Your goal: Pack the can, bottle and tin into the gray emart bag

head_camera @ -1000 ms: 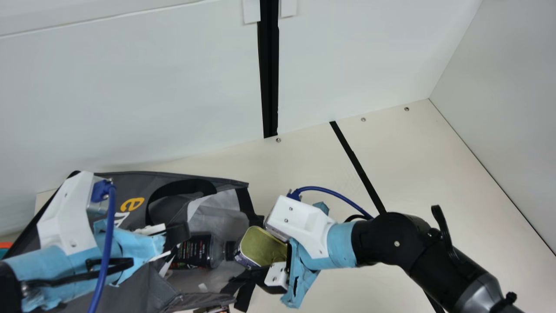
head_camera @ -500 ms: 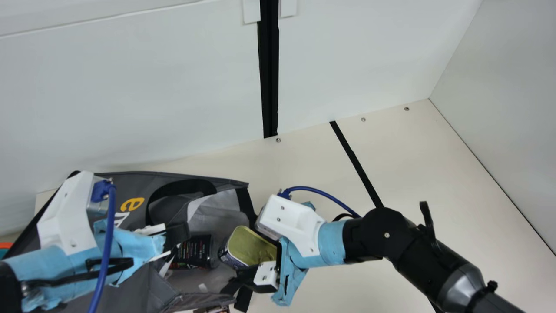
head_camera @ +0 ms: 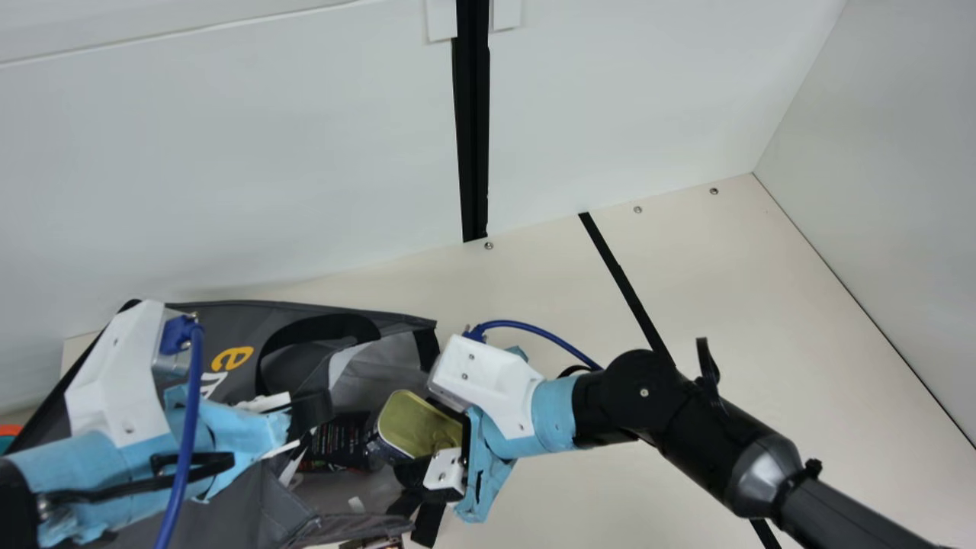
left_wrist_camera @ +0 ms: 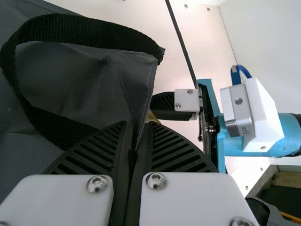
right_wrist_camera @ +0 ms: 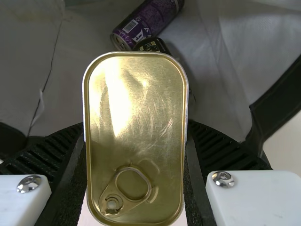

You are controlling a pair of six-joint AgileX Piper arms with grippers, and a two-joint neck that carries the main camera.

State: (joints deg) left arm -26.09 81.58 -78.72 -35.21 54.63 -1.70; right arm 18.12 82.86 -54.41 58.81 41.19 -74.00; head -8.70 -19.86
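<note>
tin [head_camera: 412, 427] held in right gripper [head_camera: 424, 436], arm [head_camera: 644, 393] bent, left gripper [head_camera: 311, 412] pinching bag [head_camera: 255, 324]

White walls [head_camera: 229, 168] with 1 black upright strip [head_camera: 473, 137] back the cream table [head_camera: 724, 305], crossed by 1 black stripe [head_camera: 625, 282].

Main view: bag [head_camera: 252, 328], cut off at the lower edge, its lettering [head_camera: 231, 357] partly covered by the left arm [head_camera: 91, 465]; bottle [head_camera: 335, 442], partly behind the tin [head_camera: 412, 428]; bottom item [head_camera: 374, 543] and orange item [head_camera: 11, 430], each cropped by an edge (too little shows to identify either). Left wrist view: tin, largely hidden. Right wrist view: can [right_wrist_camera: 155, 19], cropped at the top; bottle, mostly behind the tin.
</note>
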